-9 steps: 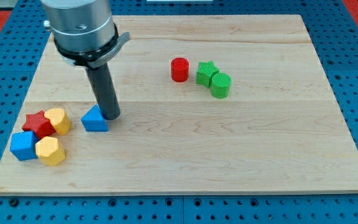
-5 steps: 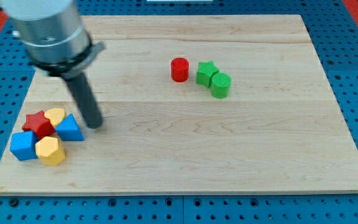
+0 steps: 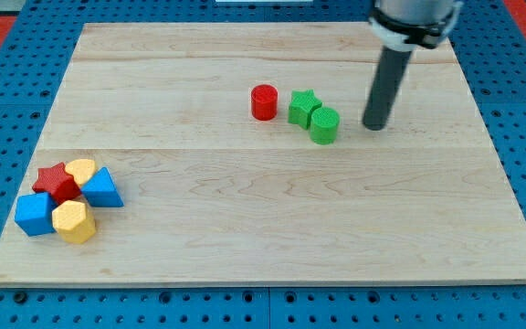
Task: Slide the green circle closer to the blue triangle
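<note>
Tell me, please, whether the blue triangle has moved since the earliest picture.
Yes. The blue triangle slid toward the view's left and now touches the yellow block it earlier stood apart from. My tip is now beside the green circle.

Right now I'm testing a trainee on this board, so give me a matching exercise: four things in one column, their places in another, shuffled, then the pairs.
1. my tip
2. green circle
3. blue triangle
4. red cylinder

A. rightmost of the cluster at the view's lower left
B. to the view's left of the green star
C. touching the green star's lower right
D. just right of the green circle, apart from it

Pairs: 1-D, 2-C, 3-A, 4-B
</note>
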Controlling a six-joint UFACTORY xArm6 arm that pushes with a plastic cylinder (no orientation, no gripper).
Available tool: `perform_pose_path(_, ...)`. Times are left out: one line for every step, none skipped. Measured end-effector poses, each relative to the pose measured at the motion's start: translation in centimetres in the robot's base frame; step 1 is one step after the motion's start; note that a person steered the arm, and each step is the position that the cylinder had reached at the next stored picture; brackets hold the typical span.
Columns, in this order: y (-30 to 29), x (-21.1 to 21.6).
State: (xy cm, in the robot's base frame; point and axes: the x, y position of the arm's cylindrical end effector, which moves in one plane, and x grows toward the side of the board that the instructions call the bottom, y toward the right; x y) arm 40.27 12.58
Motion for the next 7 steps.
perform_pose_path(-2.2, -0.3)
perform_pose_path(-4.2, -0.2)
perform_pose_path(-6.1, 0.5)
perform_pose_path(-9.6, 1.1)
perform_pose_path(-13.0, 2.8)
perform_pose_path(-14.9, 5.7)
perform_pose_path(-17.1, 8.3)
